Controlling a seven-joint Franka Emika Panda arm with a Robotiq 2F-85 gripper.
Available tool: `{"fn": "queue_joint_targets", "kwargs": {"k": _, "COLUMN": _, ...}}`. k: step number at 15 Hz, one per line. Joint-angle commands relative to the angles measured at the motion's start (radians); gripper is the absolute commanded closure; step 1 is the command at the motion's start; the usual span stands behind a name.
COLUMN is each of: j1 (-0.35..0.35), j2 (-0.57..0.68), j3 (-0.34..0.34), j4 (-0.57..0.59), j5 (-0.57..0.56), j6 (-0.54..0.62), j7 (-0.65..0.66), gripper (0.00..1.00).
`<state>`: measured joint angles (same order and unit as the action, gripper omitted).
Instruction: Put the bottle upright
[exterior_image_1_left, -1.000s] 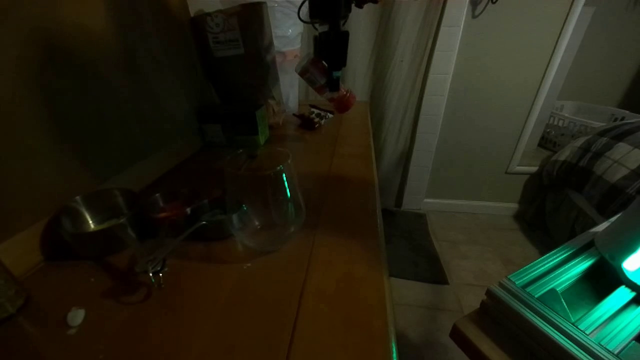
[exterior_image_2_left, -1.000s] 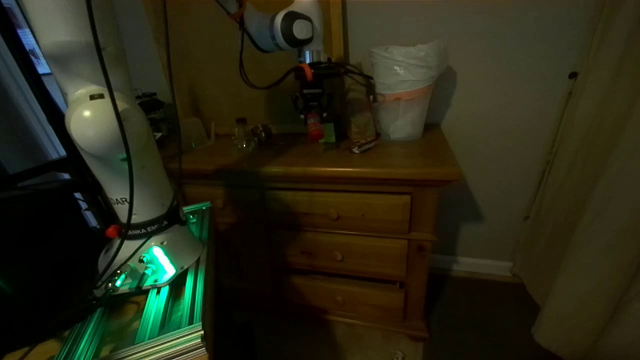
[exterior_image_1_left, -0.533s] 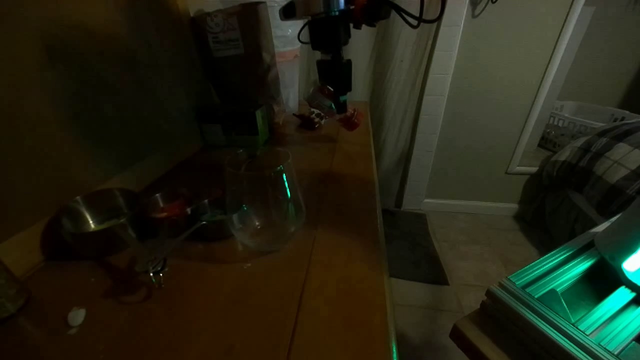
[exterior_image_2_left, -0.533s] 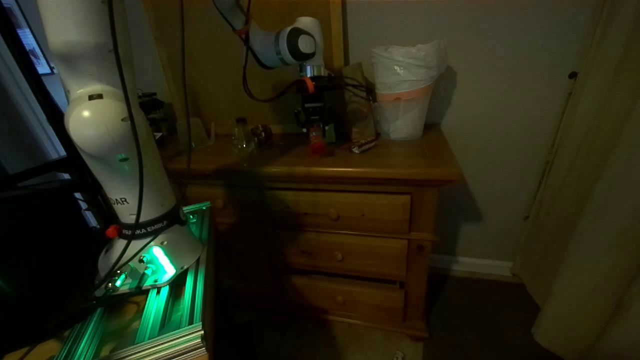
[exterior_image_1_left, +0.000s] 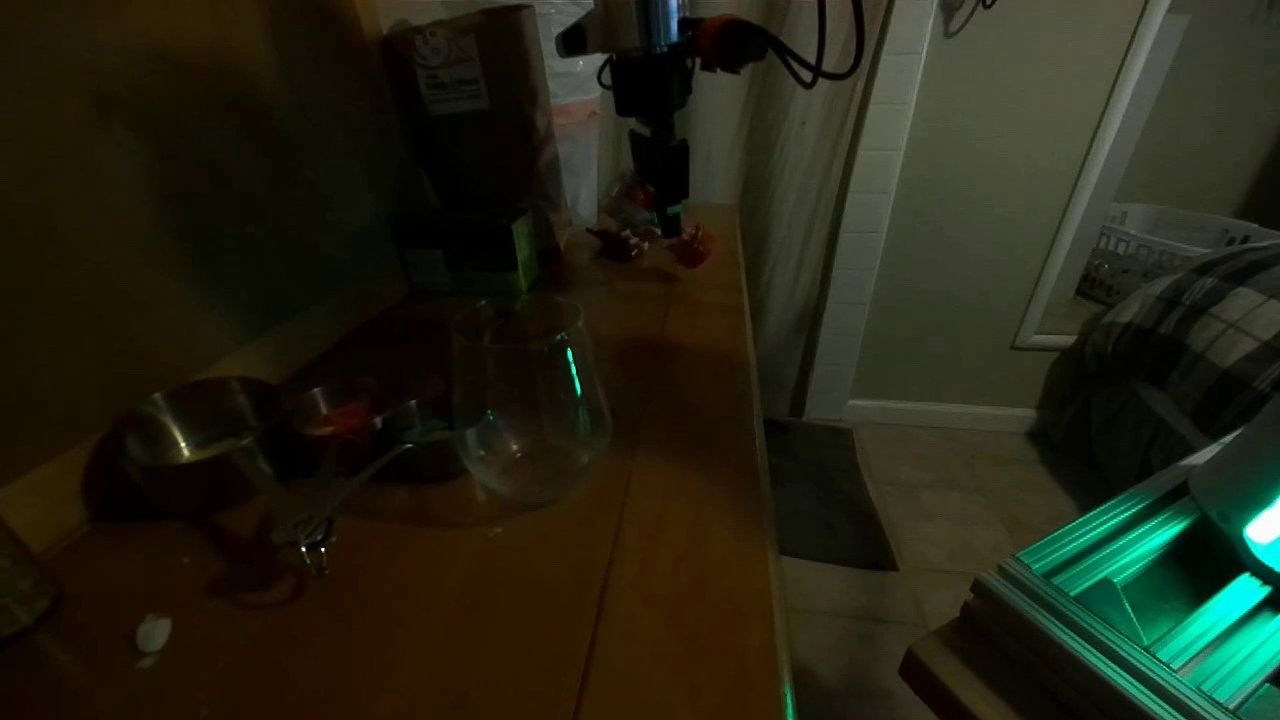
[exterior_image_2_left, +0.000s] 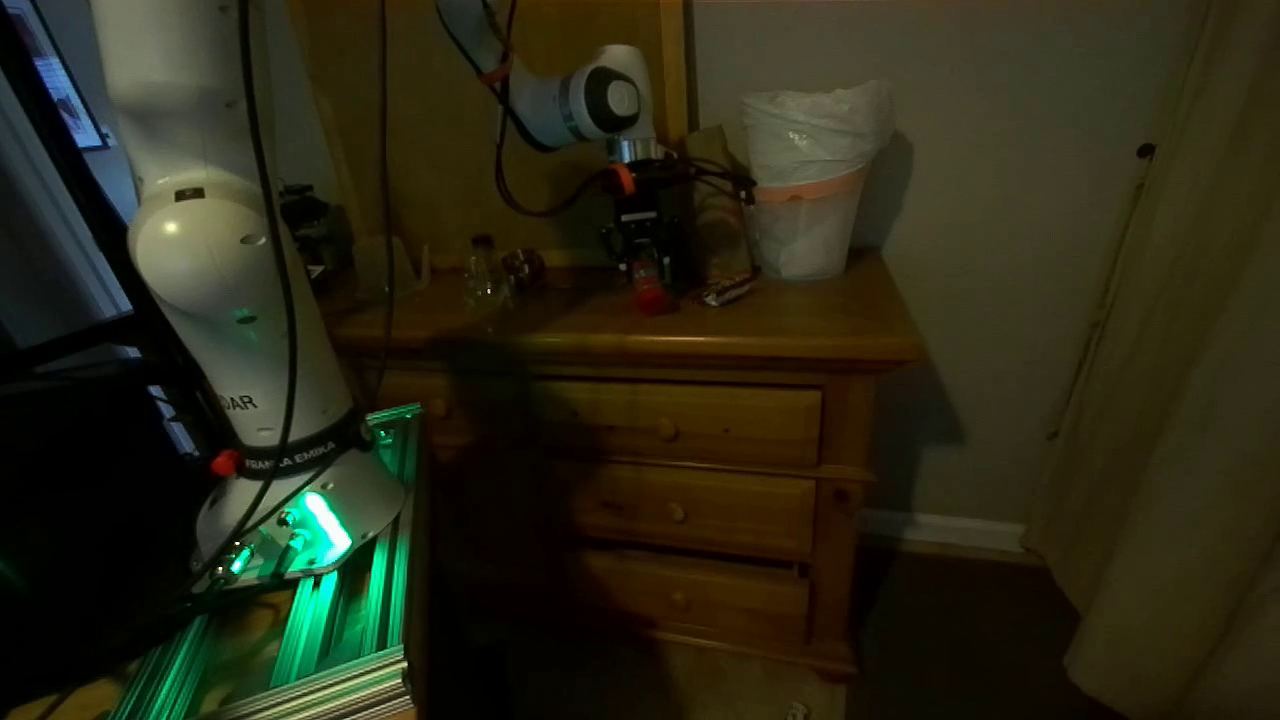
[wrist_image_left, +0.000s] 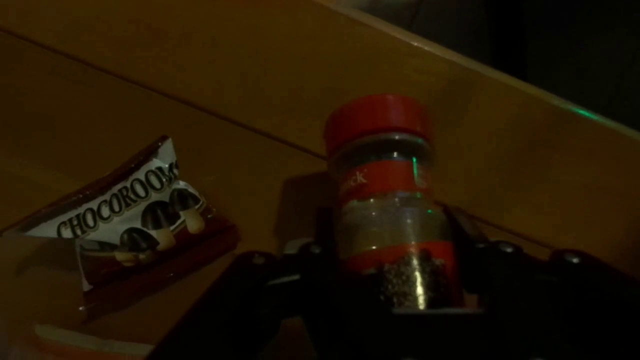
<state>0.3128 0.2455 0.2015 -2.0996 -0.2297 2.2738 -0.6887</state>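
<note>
Wrist view: the bottle (wrist_image_left: 392, 200), a small clear shaker with red label bands, is pinched by the gripper (wrist_image_left: 391, 232), which bears on its body from left and right. The grasp, then, looks done. The righting does not: in an exterior view the red cap (exterior_image_1_left: 694, 246) is the lower end, dipping to the right, while the body slants up to the left behind the gripper, so the bottle is tipped well over with its top downward. It is low over the far part of the wooden dresser top (exterior_image_1_left: 700, 310); whether the cap touches the wood I cannot tell in this dim light. A snack packet (wrist_image_left: 145, 220) lies near, to the left in the wrist view, and a clear glass vessel (exterior_image_1_left: 530, 420) stands well apart and much nearer on the same surface. What is left, as I judge it, is to turn the bottle until its base faces down, lower it to stand on the wood, and let go. I would put the task at about halfway, with the more delicate half ahead, since a release at this slant would probably drop it onto its side.
</note>
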Motion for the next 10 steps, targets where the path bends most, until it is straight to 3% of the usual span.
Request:
{"fn": "queue_joint_targets", "kwargs": {"k": 1, "j1": -0.022, "j2": 0.037, "j3": 0.02, "j4": 0.026, "j5": -0.034, "j6": 0.044, "j7": 0.06, "gripper": 0.66}}
{"fn": "queue_joint_targets", "kwargs": {"k": 2, "j1": -0.023, "j2": 0.041, "j3": 0.02, "j4": 0.024, "j5": -0.032, "j6": 0.056, "j7": 0.07, "gripper": 0.53}}
{"fn": "queue_joint_targets", "kwargs": {"k": 3, "j1": -0.023, "j2": 0.045, "j3": 0.018, "j4": 0.023, "j5": -0.036, "j6": 0.064, "j7": 0.08, "gripper": 0.19}}
{"fn": "queue_joint_targets", "kwargs": {"k": 7, "j1": -0.03, "j2": 0.046, "j3": 0.017, "j4": 0.019, "j5": -0.032, "j6": 0.08, "j7": 0.117, "gripper": 0.01}}
{"fn": "queue_joint_targets", "kwargs": {"k": 10, "j1": -0.041, "j2": 0.03, "j3": 0.017, "j4": 0.009, "j5": -0.024, "j6": 0.1, "j7": 0.14, "gripper": 0.0}}
